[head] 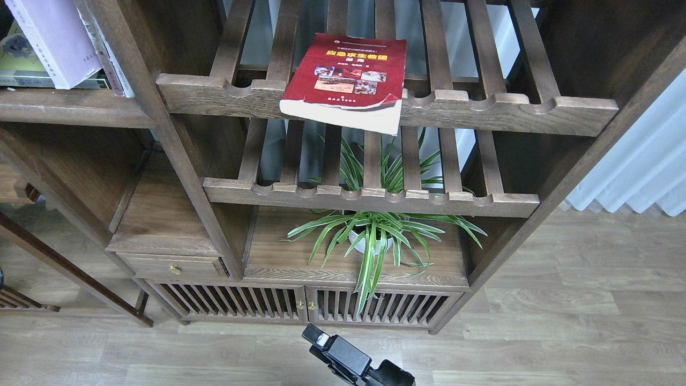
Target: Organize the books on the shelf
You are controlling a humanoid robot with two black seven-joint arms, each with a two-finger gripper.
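The red book (348,75), with a yellow title and small photos, lies flat on the upper slatted rack, its near edge hanging over the scalloped front rail. The pale lavender book (53,37) leans at the top left on the solid dark-brown shelf (69,110). It rests over the yellow-green book (19,61), which lies flat and is partly cut off by the frame. One black gripper (321,338), which seems to be my right one, shows at the bottom centre, low over the floor and far from the books. Its fingers cannot be told apart. My left gripper is out of view.
A spider plant in a white pot (375,236) stands on the cabinet top under the lower slatted rack (375,201). A slanted wooden post (161,134) separates the shelf from the racks. A white-spined item (107,59) leans beside the lavender book. A small drawer (174,265) is at lower left.
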